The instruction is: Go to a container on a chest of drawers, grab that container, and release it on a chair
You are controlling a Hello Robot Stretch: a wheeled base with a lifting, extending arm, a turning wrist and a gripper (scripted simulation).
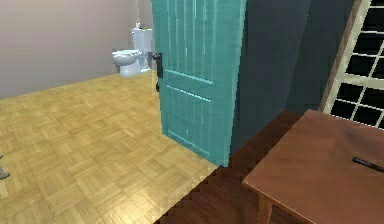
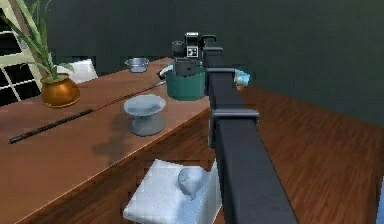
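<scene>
In the arm side view the dark arm rises from the bottom edge to the gripper, whose dark body sits by the table's far right corner. A round teal container sits right at the gripper's far end, overlapping the brown table. I cannot tell whether the gripper holds it or whether it rests on the tabletop. A white chair seat lies below the table's near edge, left of the arm, with a small grey rounded thing on it.
The table carries a grey footed bowl, a small metal bowl, a plant in a copper pot and a thin dark stick. Ahead stand a teal door, a toilet, parquet floor and the brown table's corner.
</scene>
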